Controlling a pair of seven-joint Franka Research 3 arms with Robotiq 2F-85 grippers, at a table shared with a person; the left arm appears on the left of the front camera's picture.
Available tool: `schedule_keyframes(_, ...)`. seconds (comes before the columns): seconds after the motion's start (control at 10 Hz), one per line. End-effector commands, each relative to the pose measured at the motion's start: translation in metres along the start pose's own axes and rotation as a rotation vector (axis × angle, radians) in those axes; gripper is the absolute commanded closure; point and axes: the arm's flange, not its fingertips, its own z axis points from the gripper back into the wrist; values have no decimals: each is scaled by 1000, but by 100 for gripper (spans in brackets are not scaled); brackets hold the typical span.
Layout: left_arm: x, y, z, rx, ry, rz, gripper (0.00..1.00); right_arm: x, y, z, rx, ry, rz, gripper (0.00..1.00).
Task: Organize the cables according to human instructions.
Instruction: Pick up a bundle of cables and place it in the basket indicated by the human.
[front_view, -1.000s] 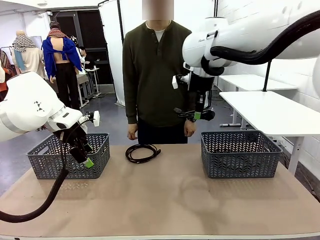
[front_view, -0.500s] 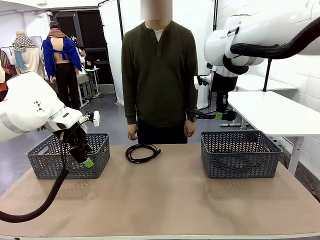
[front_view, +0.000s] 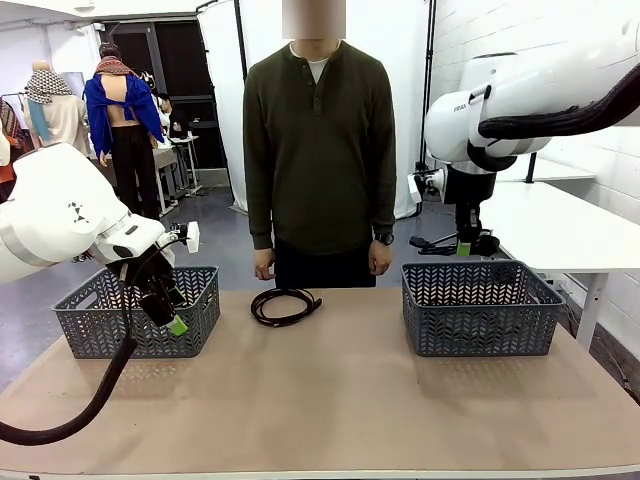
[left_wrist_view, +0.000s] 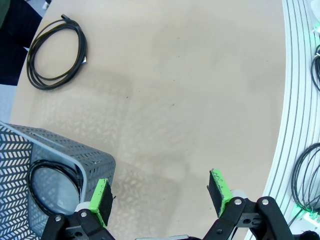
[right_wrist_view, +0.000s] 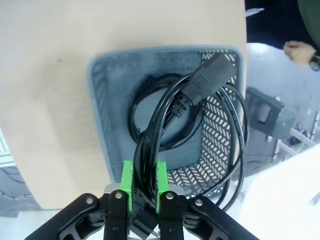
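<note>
Right hand (right_wrist_view: 144, 172) tight around a thin, black, loosely coiled cable (right_wrist_view: 200, 82) with chunky plug, above grey basket (right_wrist_view: 100, 115)

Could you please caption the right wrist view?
Right claw grips a coiled cable over a basket holding another cable.

Tabletop (front_view: 330, 400) is matt, smooth tan; baskets (front_view: 480, 310) grey plastic (herringbone-perforated); cable (right_wrist_view: 174, 101) smooth black rubber, faintly glossy.
</note>
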Motion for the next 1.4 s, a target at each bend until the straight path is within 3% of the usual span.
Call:
schedule_keyframes(0.0, 2, 0, 3, -7, 4, 1, 0, -1, 11, -1, -41, 6, -5, 100)
schedule_keyframes(1.0, 2, 0, 3, -7, 4, 1, 0, 1, 4, -3, 1, 4, -5, 100)
schedule_keyframes(1.3, 2, 0, 3, -7, 4, 1, 0, -20, -7, -19, 60, -4, 6, 100)
